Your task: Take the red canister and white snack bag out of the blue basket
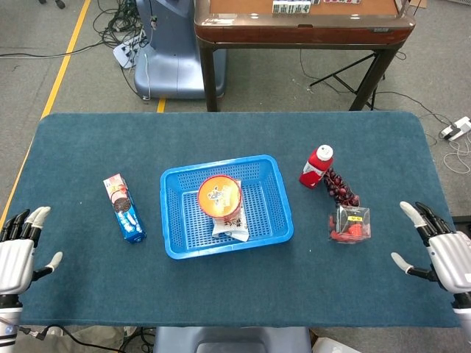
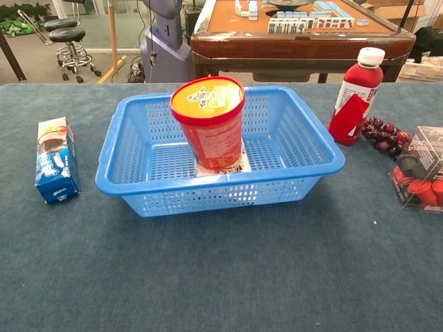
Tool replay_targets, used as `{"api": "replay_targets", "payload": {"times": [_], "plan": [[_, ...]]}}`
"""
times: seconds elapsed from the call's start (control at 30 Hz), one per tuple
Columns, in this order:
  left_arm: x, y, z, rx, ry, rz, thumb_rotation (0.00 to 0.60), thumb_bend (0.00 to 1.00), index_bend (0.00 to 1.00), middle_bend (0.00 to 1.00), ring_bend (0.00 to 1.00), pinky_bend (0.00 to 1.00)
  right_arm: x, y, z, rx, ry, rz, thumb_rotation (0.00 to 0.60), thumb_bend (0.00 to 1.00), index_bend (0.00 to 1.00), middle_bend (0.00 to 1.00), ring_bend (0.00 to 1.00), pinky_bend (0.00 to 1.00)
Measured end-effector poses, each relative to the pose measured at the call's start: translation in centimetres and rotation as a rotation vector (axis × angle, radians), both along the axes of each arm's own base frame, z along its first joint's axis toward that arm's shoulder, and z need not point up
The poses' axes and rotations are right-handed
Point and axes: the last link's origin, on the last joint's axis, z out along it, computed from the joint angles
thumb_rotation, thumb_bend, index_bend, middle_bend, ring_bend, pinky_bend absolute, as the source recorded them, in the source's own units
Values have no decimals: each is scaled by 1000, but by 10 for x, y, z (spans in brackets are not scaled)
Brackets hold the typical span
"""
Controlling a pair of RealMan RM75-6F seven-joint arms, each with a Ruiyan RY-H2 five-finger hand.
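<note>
The red canister (image 1: 219,195) (image 2: 210,122) with a yellow lid stands upright in the middle of the blue basket (image 1: 274,213) (image 2: 124,180). It sits on the white snack bag (image 1: 232,226) (image 2: 242,166), which lies flat on the basket floor and is mostly hidden in the chest view. My left hand (image 1: 16,252) hovers open at the table's near left corner, far from the basket. At the near right edge my right hand (image 1: 438,250) is open too, fingers spread. Neither hand shows in the chest view.
A blue cookie box (image 1: 124,209) (image 2: 55,159) lies left of the basket. Right of it stand a red bottle (image 1: 316,166) (image 2: 355,96), dark grapes (image 1: 341,189) (image 2: 384,135) and a clear box of red items (image 1: 350,223) (image 2: 420,177). A wooden table (image 1: 302,22) stands beyond.
</note>
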Motion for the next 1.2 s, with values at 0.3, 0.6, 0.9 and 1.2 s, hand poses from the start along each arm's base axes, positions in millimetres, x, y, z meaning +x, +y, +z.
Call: {"api": "replay_targets", "payload": {"times": [0.3,0.6,0.9,1.2], "plan": [[-3,-1,0,-4,0,7,600,274,91,121,68,75,35,-30,-16,96,51,103,600,180,53,88,57,152],[-6,-2,1,-3,-5,11,600,274,91,121,68,76,97,-91,-59,258,86,231,600,92,53,43,21,152],[-10,-3,2,-2,-8,28,600,274,91,121,68,75,165,-142,-127,392,9,334,600,31,42,16,0,152],[-13,-4,2,-5,-6,39,600,274,91,122,68,76,188,-172,-174,434,-76,326,600,31,42,16,0,152]]}}
